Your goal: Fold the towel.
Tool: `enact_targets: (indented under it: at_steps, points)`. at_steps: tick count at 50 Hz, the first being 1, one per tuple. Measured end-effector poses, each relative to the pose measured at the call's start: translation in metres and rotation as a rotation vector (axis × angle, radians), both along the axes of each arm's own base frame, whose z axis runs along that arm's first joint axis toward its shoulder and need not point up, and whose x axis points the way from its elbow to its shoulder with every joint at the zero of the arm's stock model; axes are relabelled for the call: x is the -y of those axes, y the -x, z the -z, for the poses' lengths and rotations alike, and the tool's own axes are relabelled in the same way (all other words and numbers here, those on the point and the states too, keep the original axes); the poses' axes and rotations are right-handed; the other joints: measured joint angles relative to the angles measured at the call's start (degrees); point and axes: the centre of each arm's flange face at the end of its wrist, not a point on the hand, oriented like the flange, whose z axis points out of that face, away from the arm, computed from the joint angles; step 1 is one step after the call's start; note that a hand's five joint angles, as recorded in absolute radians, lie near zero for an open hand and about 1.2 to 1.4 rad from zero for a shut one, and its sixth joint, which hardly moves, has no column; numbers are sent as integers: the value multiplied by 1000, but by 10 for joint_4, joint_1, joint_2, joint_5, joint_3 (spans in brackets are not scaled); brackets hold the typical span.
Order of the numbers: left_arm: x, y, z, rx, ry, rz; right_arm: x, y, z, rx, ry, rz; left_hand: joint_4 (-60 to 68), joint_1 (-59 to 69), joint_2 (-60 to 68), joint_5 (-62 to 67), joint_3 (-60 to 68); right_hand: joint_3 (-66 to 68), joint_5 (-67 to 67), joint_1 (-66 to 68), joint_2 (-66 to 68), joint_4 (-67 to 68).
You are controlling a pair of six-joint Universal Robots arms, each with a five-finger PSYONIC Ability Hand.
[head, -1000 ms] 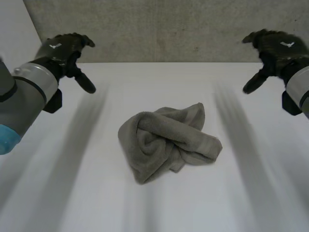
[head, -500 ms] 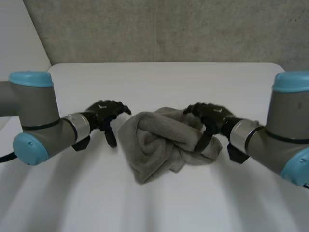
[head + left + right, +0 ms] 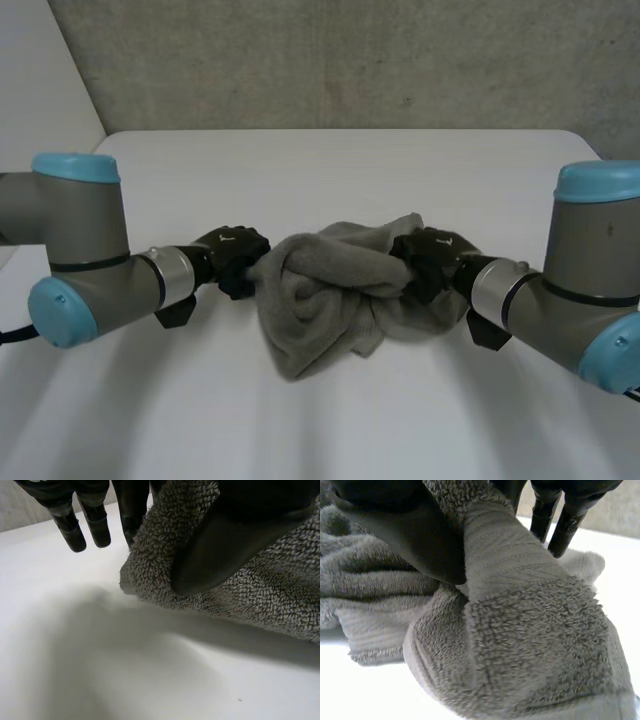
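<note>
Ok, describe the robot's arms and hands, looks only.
The left arm and right arm are thick grey cylinders with round light-blue caps and silvery wrist rings. The left hand and right hand are black, each with a small white mark on its back.

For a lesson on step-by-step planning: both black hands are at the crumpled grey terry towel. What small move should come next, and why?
Probably lift slightly and draw the hands apart. The crumpled grey terry towel lies bunched on the white table, too tangled to fold, while the black left hand pinches its left edge and the black right hand a fold on its right.
</note>
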Motion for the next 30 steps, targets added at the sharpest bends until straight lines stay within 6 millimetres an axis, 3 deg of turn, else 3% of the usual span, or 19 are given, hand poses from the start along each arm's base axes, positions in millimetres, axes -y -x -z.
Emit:
enact_targets:
  at_steps: [5,8,13,14,15,17,19,22,25,29,30]
  points:
    - [7,1,-25,-22,78,-3,3,-5,-26,-4,128,-76,0,0,0,0,0,0,0,0,0,0]
    - [20,5,-47,-51,188,-13,16,-12,-51,-9,269,-114,0,1,0,0,0,0,0,1,0,0]
    - [47,14,-108,-129,489,-91,50,-21,-131,14,627,-68,0,1,2,0,0,0,0,1,3,0]
    - [51,14,-130,-159,585,-125,54,-20,-157,34,722,-37,0,1,2,0,0,0,0,2,3,0]
    - [52,14,-141,-175,629,-141,55,-20,-167,44,760,-23,0,1,2,0,0,0,0,3,3,0]
    - [51,9,-183,-241,797,-203,56,-14,-214,104,928,46,0,1,2,0,0,0,0,3,3,0]
    - [43,3,-216,-302,931,-245,51,-6,-247,160,1048,101,0,1,3,0,0,0,0,3,3,0]
    - [29,-5,-244,-364,1057,-268,45,5,-262,196,1114,139,0,1,4,0,0,0,0,3,3,0]
    - [19,-8,-247,-382,1096,-260,43,10,-254,193,1104,143,0,1,6,0,0,0,0,3,8,0]
    - [11,-8,-219,-345,1035,-216,40,11,-217,142,1018,107,0,1,6,0,0,0,3,3,8,0]
    - [9,-8,-202,-320,987,-198,38,11,-200,114,980,88,0,1,6,0,0,0,4,3,8,0]
